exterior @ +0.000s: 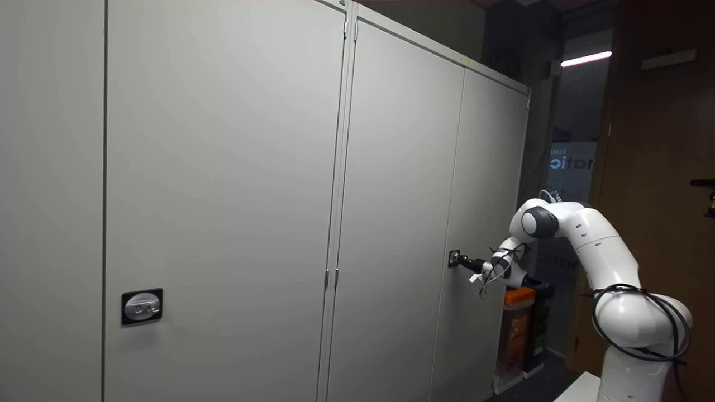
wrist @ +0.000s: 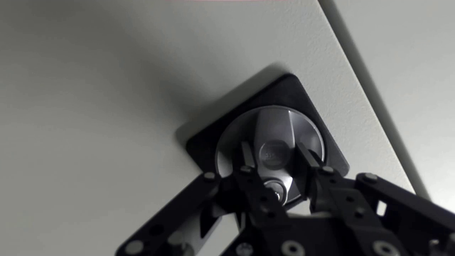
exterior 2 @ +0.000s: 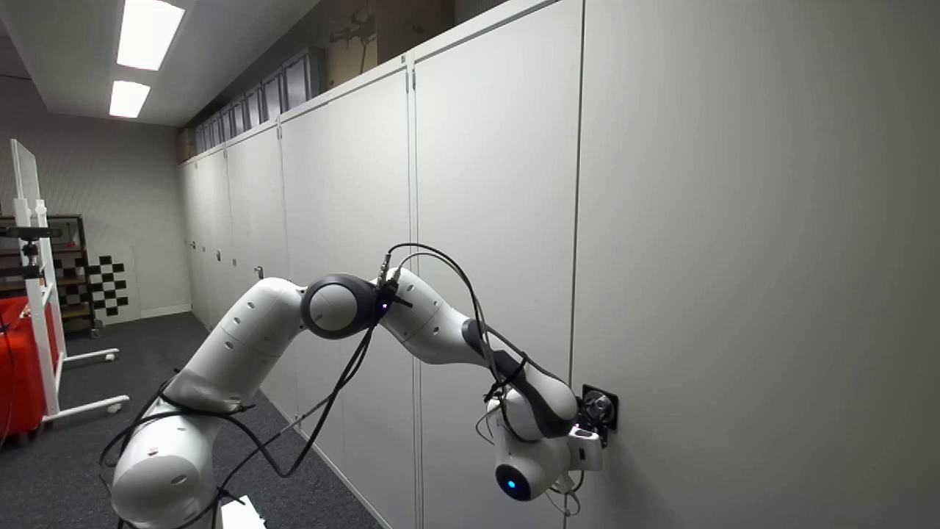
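Observation:
My gripper (wrist: 273, 146) is black and has one finger on each side of the raised bar of a grey metal door handle (wrist: 274, 122). The fingers sit close against the bar and look shut on it. The handle is a round turning latch with a lock cylinder (wrist: 276, 190) on a black square plate (wrist: 288, 89). It sits near the edge of a light grey cabinet door (wrist: 89, 124). In the wrist view the bar is tilted relative to the door edge. The gripper reaches the handle in both exterior views (exterior: 459, 258) (exterior 2: 585, 420); the arm partly hides it in one.
A second handle (exterior: 142, 306) sits on a nearer cabinet door. Tall cabinets line the wall (exterior 2: 345, 184). An orange-topped bin (exterior: 519, 296) stands beyond the cabinet end. A red container (exterior 2: 18, 375) and a wheeled white stand (exterior 2: 44, 316) are behind the arm. Cables hang from the arm.

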`<move>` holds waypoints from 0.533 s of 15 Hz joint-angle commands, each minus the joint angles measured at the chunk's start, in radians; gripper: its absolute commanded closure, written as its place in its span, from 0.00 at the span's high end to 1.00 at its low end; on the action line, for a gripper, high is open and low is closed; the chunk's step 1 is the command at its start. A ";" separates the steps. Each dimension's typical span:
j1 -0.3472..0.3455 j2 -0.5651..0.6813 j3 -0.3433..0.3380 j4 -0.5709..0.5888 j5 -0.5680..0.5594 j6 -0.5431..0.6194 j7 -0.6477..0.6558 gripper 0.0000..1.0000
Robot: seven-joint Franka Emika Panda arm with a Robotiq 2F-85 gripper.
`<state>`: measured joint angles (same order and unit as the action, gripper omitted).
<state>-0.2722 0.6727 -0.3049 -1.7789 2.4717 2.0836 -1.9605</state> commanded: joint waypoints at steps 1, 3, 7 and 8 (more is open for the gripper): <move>-0.009 0.031 -0.019 0.061 0.074 0.043 -0.071 0.08; -0.008 0.029 -0.020 0.059 0.080 0.043 -0.095 0.08; -0.005 0.027 -0.021 0.057 0.091 0.053 -0.138 0.08; -0.005 0.026 -0.021 0.056 0.094 0.056 -0.147 0.08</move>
<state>-0.2674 0.6727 -0.3049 -1.7828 2.4968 2.0859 -2.0596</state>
